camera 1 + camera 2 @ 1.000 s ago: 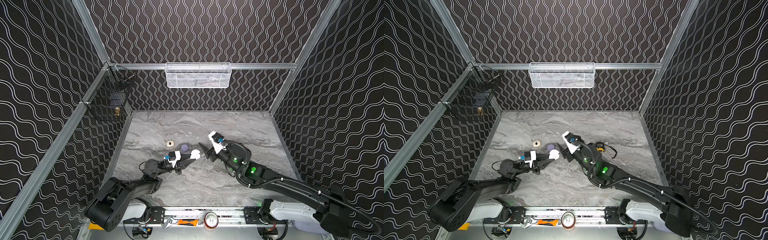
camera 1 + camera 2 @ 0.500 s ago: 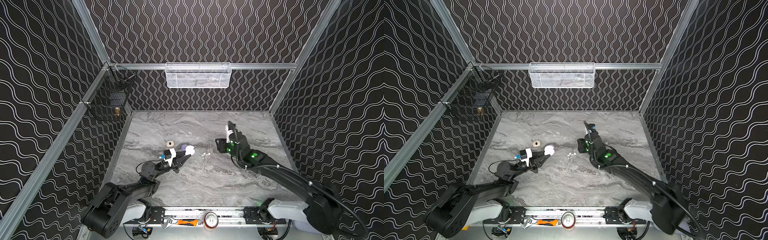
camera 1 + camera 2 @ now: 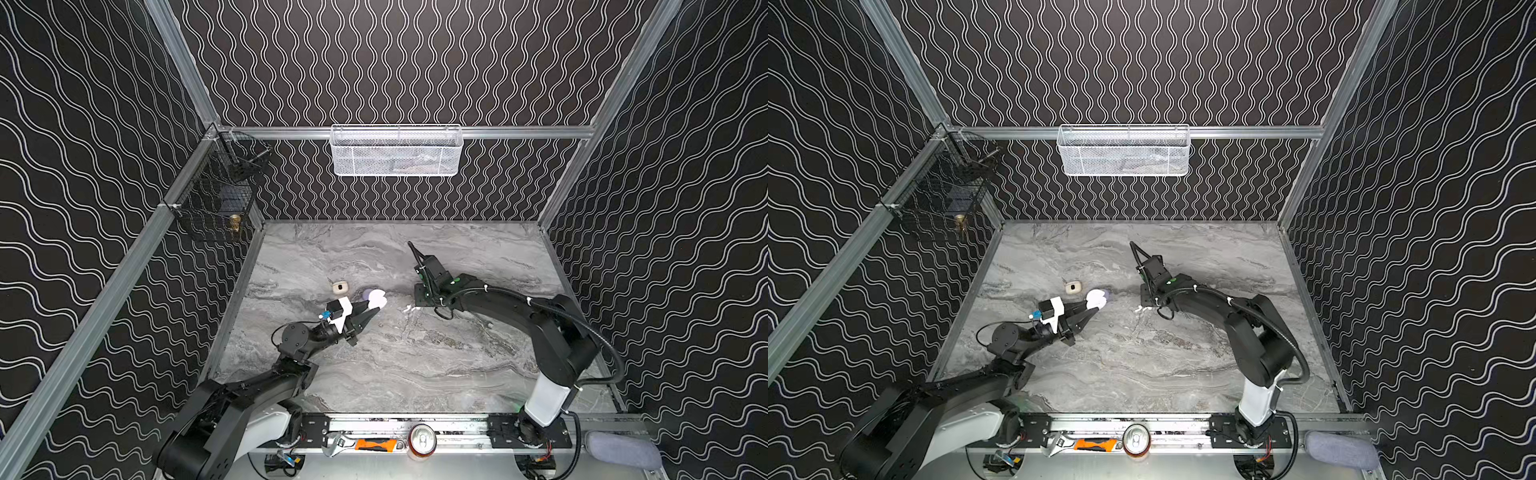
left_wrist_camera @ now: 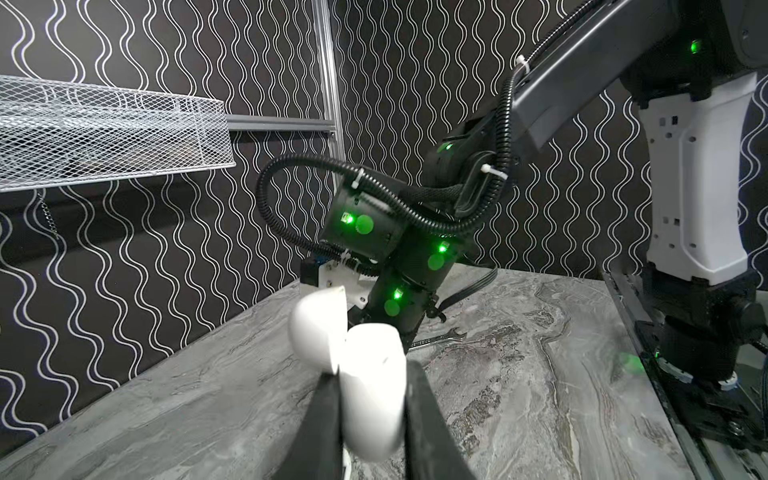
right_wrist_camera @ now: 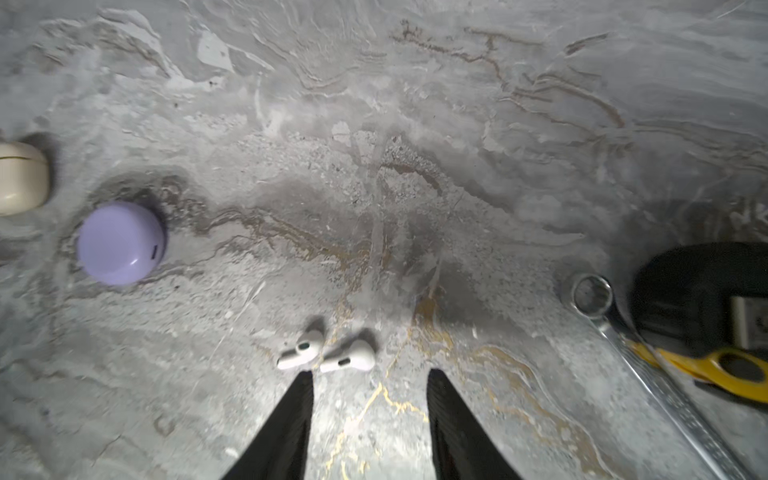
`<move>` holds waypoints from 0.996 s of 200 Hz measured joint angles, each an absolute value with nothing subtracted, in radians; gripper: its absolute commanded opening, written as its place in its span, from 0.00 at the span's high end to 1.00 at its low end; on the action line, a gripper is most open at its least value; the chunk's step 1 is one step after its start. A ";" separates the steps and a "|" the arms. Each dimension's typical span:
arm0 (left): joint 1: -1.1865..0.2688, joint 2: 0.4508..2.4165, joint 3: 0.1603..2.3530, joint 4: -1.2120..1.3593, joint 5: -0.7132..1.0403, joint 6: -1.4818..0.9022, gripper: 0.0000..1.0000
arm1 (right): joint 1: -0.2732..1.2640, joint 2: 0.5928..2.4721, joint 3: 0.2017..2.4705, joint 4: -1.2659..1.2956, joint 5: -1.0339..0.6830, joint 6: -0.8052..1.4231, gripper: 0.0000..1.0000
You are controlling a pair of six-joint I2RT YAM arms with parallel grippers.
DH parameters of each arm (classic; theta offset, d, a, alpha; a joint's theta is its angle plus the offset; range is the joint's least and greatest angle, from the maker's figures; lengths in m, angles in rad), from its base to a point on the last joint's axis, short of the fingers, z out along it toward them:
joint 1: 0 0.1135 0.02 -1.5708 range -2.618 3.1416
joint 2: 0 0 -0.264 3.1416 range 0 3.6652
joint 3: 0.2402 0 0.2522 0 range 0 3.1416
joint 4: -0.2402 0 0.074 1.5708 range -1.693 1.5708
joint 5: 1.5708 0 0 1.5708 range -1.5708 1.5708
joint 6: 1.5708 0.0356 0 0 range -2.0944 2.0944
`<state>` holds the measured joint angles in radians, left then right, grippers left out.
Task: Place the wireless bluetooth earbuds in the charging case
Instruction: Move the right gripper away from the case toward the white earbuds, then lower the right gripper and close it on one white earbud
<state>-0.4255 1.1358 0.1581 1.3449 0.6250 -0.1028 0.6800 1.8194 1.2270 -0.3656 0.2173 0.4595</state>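
Your left end effector (image 4: 372,386) is clamped on the charging case (image 4: 376,399), a smooth, glossy white pebble of plastic. Its two black tapered fingers (image 4: 324,415) press the rounded body from either side, and the domed lid (image 4: 316,328) stands swung open. In both top views the case (image 3: 377,297) hangs above the counter (image 3: 415,374), a matte grey slab with marble-like veining.

Your right end effector (image 5: 370,376) points down at the counter with its ribbed black fingers spread apart and nothing between them. The wireless bluetooth earbuds (image 5: 301,353), two tiny shiny white pieces with bulbous heads and short stems, lie flat on the counter side by side, just beyond its fingertips. In a top view they show as small white specks (image 3: 1142,308) between the two arms.

A round lilac case (image 5: 120,243) with a satin sheen sits closed on the counter, well apart from the earbuds. A cream case (image 5: 18,178) sits just beside it. A steel wrench (image 5: 592,297) with a ring end lies off to the other side.
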 measured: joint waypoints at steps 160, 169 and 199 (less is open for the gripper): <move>-0.426 1.101 0.159 1.320 0.618 -0.099 1.00 | 0.730 1.985 1.314 -0.457 0.300 0.461 0.53; -0.426 1.100 0.159 1.319 0.618 -0.099 1.00 | 0.733 1.985 1.309 -0.458 0.303 0.461 0.53; -0.426 1.090 0.159 1.310 0.618 -0.098 1.00 | 0.740 1.985 1.295 -0.457 0.306 0.463 0.53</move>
<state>-0.4255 1.0897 0.1589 1.3098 0.6178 -0.0982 0.7399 1.9846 1.2949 -0.4572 0.3058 0.4633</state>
